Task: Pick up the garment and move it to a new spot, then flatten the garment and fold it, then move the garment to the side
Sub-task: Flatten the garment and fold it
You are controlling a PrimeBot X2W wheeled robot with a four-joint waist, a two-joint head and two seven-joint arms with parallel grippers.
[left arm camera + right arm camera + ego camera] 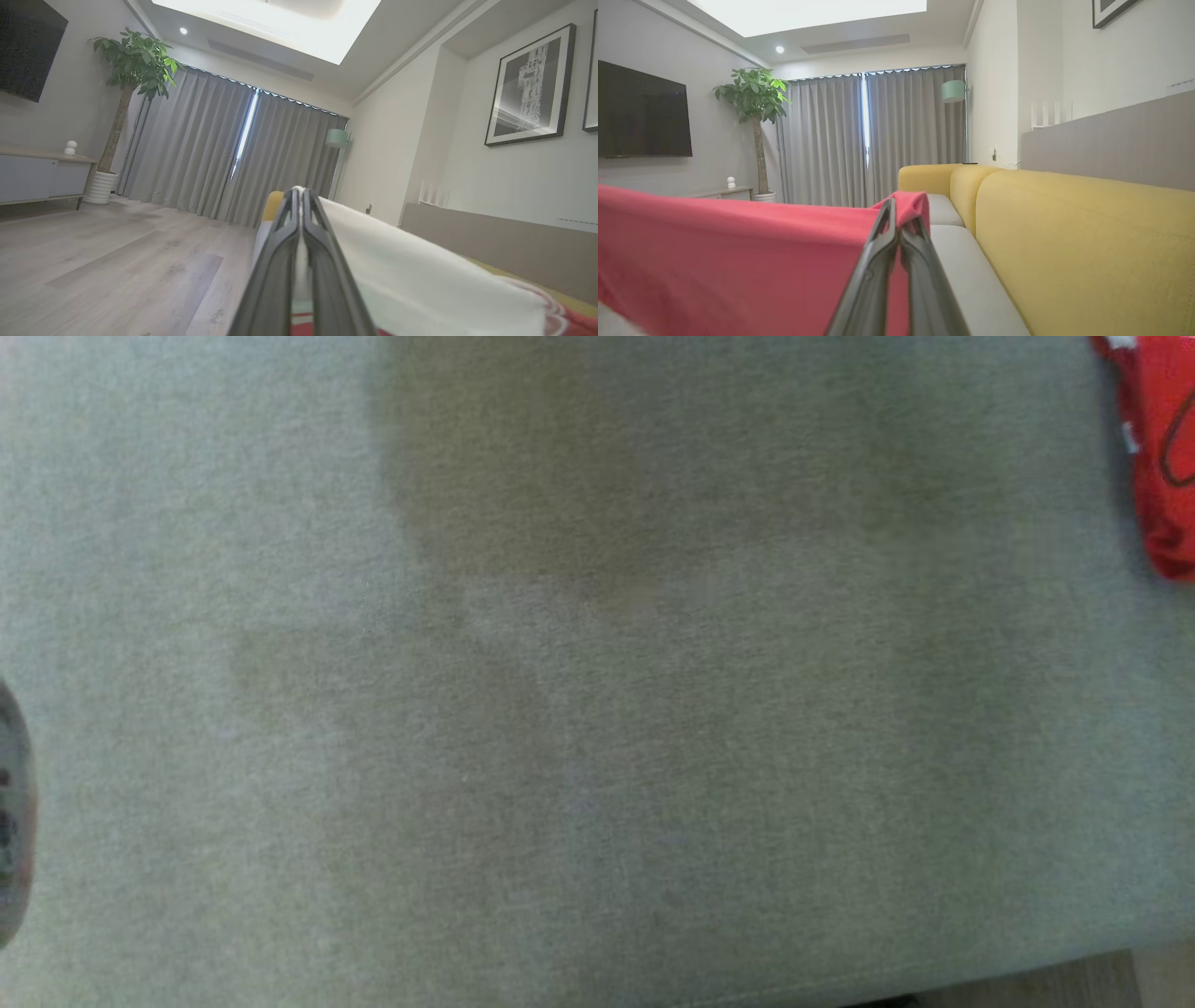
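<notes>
Grey sofa seat [597, 709], with the red garment [1162, 457] at the upper right of the head frame. Right wrist view: the garment is stretched across the lower left, one corner pinched in the right hand [901, 214]. Left wrist view: the left hand [299, 191] is pressed together on a pale fold with red at the lower edge, judged to be the same garment. Stage: garment lifted between both hands, apparently mid-transfer. Laying down, flattening, folding and moving aside are not yet done.
</notes>
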